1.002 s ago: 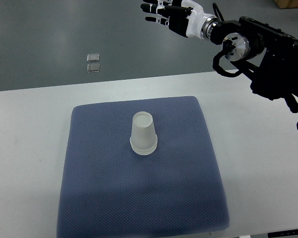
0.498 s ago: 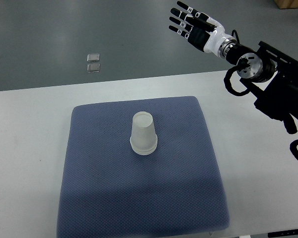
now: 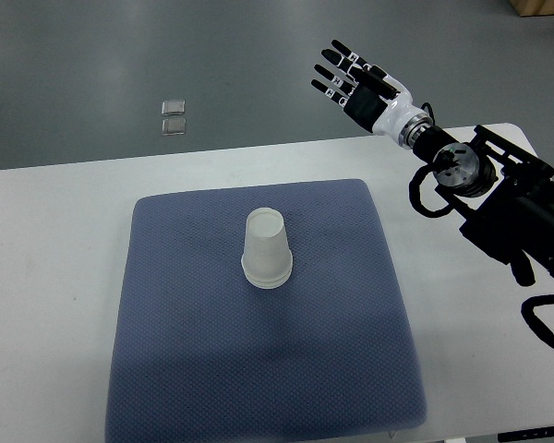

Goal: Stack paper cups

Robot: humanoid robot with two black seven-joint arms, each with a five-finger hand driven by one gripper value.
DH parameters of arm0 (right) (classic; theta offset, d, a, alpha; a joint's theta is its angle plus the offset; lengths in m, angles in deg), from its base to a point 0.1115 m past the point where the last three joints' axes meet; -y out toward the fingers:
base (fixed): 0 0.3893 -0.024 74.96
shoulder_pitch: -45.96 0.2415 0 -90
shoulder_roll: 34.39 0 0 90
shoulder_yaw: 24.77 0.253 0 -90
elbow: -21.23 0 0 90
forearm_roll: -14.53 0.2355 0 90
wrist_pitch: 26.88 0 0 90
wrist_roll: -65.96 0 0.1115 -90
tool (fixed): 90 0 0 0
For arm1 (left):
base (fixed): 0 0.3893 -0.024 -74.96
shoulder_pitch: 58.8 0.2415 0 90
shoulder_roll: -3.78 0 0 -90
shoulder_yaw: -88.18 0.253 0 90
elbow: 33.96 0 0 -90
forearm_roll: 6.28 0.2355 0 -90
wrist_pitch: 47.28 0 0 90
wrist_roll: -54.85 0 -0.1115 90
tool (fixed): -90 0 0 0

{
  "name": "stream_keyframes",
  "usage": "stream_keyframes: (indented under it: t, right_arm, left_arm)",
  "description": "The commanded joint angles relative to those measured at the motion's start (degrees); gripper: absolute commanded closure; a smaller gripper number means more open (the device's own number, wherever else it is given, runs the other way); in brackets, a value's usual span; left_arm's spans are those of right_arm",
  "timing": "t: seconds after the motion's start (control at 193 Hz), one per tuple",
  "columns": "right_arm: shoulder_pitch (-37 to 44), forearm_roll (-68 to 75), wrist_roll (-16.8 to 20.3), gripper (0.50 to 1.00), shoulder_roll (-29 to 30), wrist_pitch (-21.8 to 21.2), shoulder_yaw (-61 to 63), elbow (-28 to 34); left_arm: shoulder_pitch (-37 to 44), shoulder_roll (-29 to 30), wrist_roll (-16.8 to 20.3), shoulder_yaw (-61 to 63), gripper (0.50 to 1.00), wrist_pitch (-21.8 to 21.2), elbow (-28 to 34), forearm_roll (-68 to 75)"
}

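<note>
A white table (image 3: 55,240) fills most of the room in front of me, and on it lies a large blue-grey mat (image 3: 212,369), roughly square, covering the middle of the work area. From the right edge a bulky black arm (image 3: 508,208) reaches in over the table's far right corner.

At its end the right hand (image 3: 360,85) hangs beyond the table's back edge, over the grey floor, fingers (image 3: 331,66) spread wide and holding nothing. No left arm shows anywhere.

The paper cups (image 3: 267,248) stand near the mat's centre, mouth down, base up; the doubled rim at the bottom suggests one cup already sits over another, though I cannot count them. The stack's long axis is upright, with only a slight lean toward the viewer from this angle.

What matters for any next move: the stack lies well apart from the right hand, toward the robot and to its left, with bare mat and table between them. The right hand is the only one near enough to act. Since no loose cup is visible on the mat or table, I judge the stacking done or nearly so.

Being inverted, the cups hold nothing that I can see. Far off on the floor lie two small clear squares (image 3: 174,117).
</note>
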Motion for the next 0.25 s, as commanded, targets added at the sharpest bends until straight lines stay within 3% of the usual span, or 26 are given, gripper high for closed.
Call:
stream_keyframes:
  t: [0.0,0.249]
  right_arm:
    - [-1.0,0.0,-0.1,0.574,0.1,-1.1,0.1,0.0]
    - [-2.5,-0.1,-2.6,0.574,0.0,-3.0,0.1,0.0]
  left_arm:
    - [0.0,0.0,0.0,0.0,0.5,0.1,-0.1,0.0]
    - [0.0,0.0,0.0,0.0,0.5,0.1,-0.3,0.0]
